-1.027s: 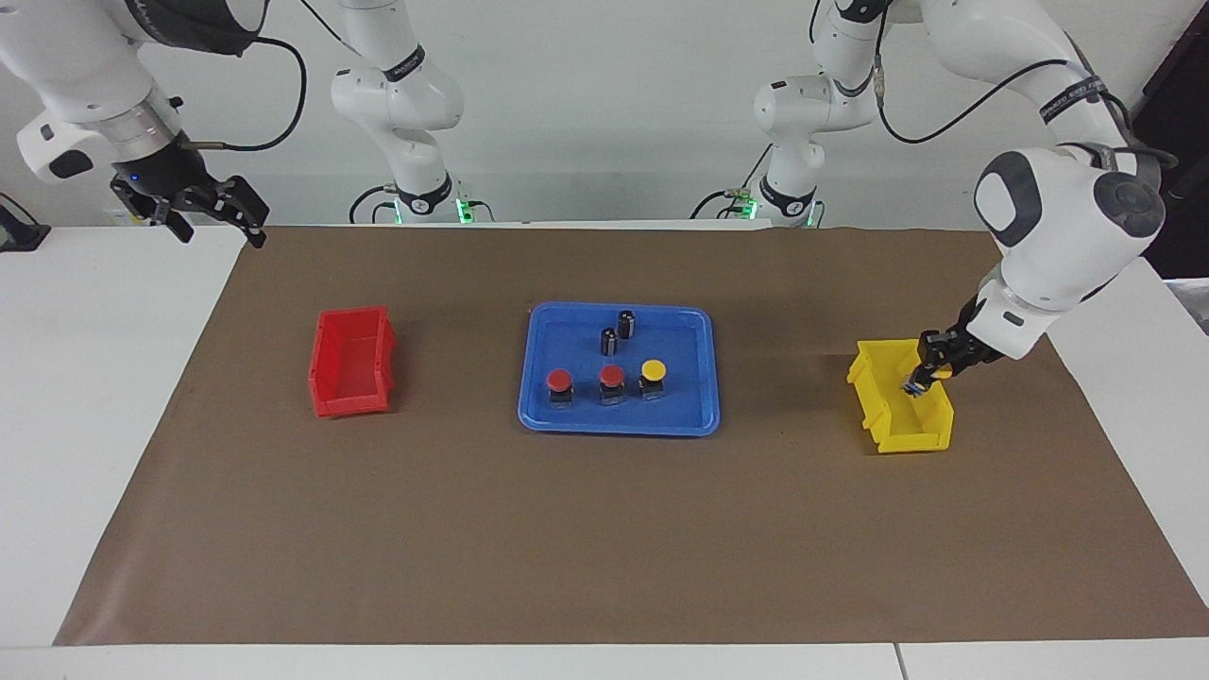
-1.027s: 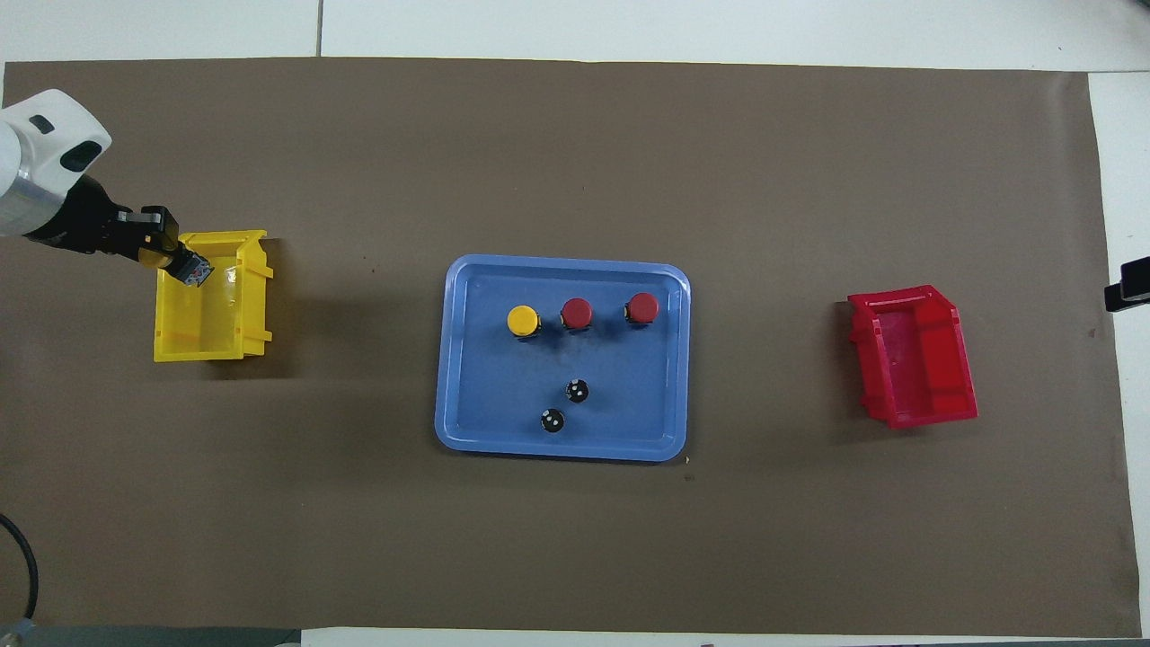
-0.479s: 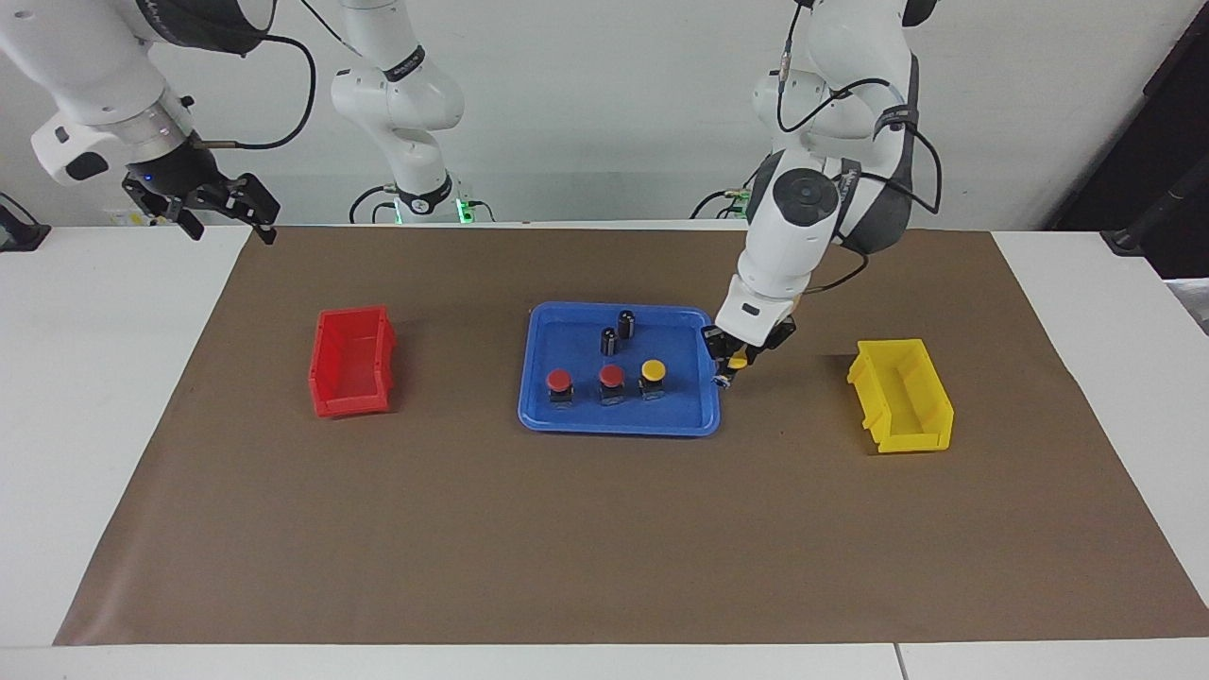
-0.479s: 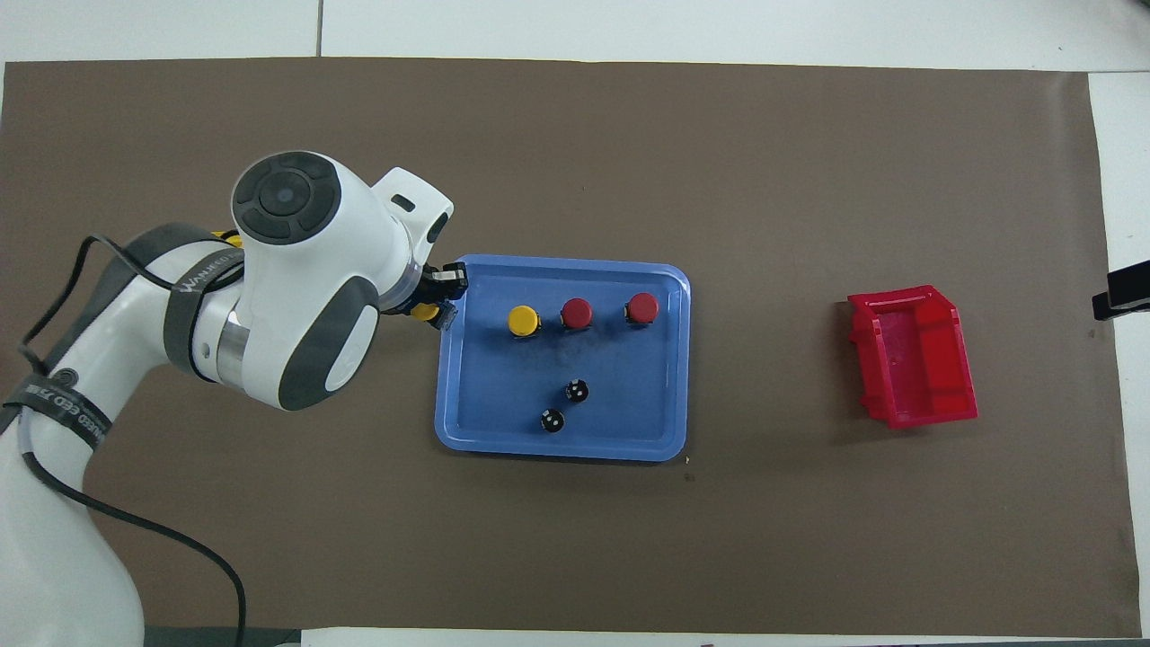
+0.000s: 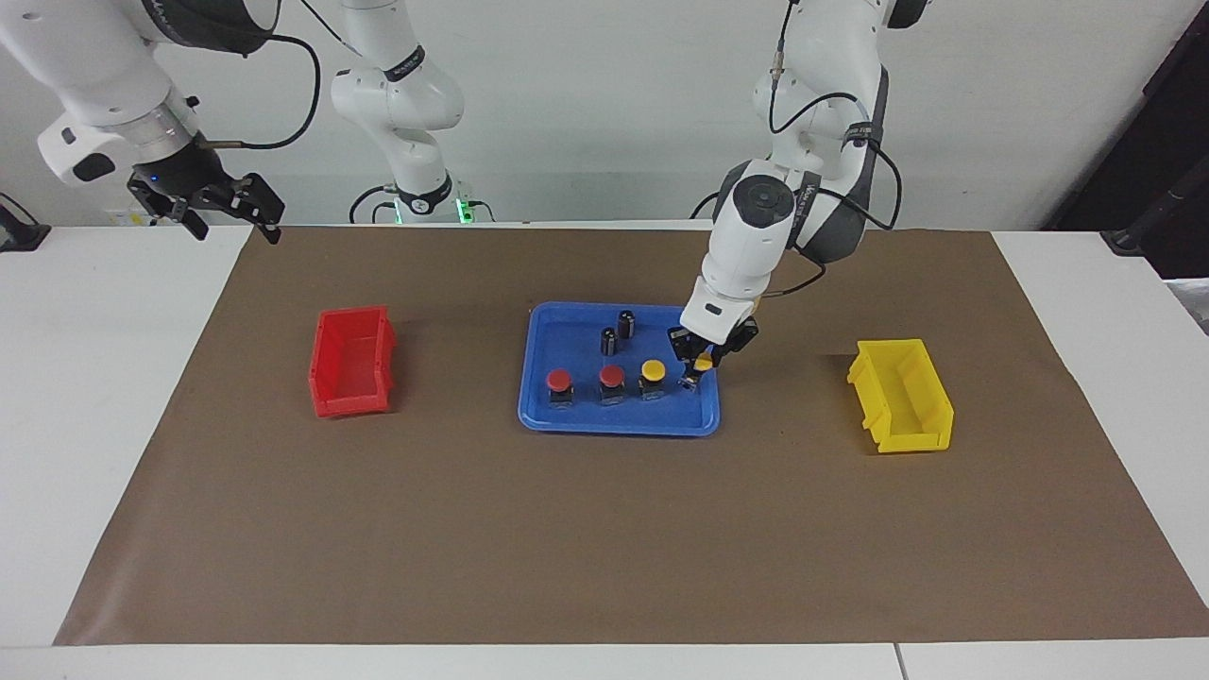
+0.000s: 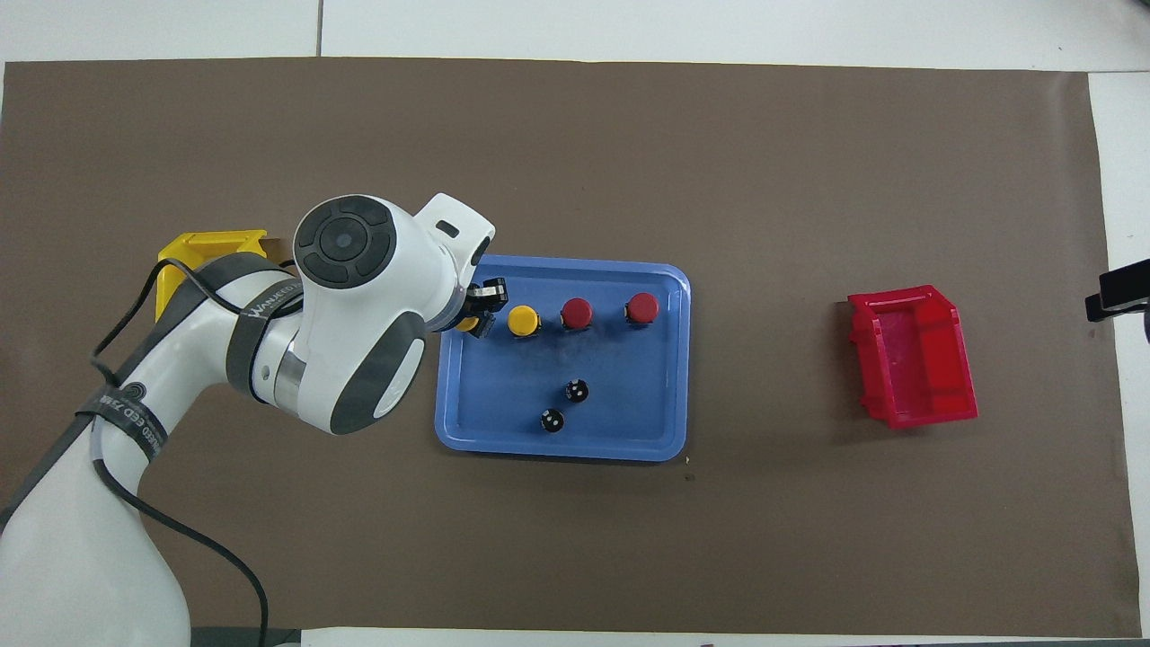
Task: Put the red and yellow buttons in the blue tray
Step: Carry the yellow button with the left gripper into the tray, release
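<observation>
Left hand [image 5: 697, 370] now over blue tray [image 5: 538, 416], pinching yellow button [image 5: 704, 362], brown mat [image 5: 604, 529]

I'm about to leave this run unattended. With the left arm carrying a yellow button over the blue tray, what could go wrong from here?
The left gripper, shut on the last yellow button, hangs close beside the yellow button standing in the blue tray; lowering could knock that one over. It is also near the tray's rim at the left arm's end, so the button might land on the rim and tip.
</observation>
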Robot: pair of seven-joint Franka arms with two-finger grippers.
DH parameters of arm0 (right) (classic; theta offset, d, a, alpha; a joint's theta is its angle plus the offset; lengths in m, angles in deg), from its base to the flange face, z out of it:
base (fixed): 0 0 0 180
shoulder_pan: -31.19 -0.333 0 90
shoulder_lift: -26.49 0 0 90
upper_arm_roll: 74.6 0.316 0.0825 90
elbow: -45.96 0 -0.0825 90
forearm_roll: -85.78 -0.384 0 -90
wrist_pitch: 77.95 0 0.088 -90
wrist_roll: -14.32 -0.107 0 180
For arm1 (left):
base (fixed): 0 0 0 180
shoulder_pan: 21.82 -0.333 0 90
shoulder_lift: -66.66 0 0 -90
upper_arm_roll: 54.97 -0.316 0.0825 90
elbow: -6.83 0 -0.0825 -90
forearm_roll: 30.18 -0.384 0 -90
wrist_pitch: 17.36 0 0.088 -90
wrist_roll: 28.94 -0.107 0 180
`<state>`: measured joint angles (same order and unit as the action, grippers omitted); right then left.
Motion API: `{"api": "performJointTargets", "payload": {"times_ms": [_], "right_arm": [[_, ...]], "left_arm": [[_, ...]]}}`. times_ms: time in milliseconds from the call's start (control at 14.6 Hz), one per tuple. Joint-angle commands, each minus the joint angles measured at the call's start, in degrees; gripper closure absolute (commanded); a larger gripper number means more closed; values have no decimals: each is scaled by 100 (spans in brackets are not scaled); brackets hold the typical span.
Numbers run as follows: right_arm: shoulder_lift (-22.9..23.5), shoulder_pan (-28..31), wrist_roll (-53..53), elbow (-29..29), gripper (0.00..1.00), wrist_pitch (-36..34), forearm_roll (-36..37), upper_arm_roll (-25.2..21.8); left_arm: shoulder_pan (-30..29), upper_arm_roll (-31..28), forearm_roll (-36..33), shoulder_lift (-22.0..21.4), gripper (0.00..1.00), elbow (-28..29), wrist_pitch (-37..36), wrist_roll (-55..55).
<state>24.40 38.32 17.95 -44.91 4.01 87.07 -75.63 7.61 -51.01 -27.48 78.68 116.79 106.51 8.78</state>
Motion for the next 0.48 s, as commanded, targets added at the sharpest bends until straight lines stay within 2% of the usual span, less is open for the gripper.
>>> {"api": "performJointTargets", "payload": {"times_ms": [0, 274, 342, 411], "right_arm": [[-73, 52, 103, -36, 0, -83, -58, 33], [-73, 52, 103, -36, 0, -83, -58, 33], [-73, 52, 103, -36, 0, -75, -58, 33], [-73, 52, 103, -45, 0, -83, -58, 33]], "left_arm": [[99, -106, 116, 11, 98, 174, 216, 42], [99, -106, 116, 46, 98, 385, 532, -1], [99, -106, 116, 46, 92, 386, 524, -2], [99, -106, 116, 46, 74, 386, 498, 7]]}}
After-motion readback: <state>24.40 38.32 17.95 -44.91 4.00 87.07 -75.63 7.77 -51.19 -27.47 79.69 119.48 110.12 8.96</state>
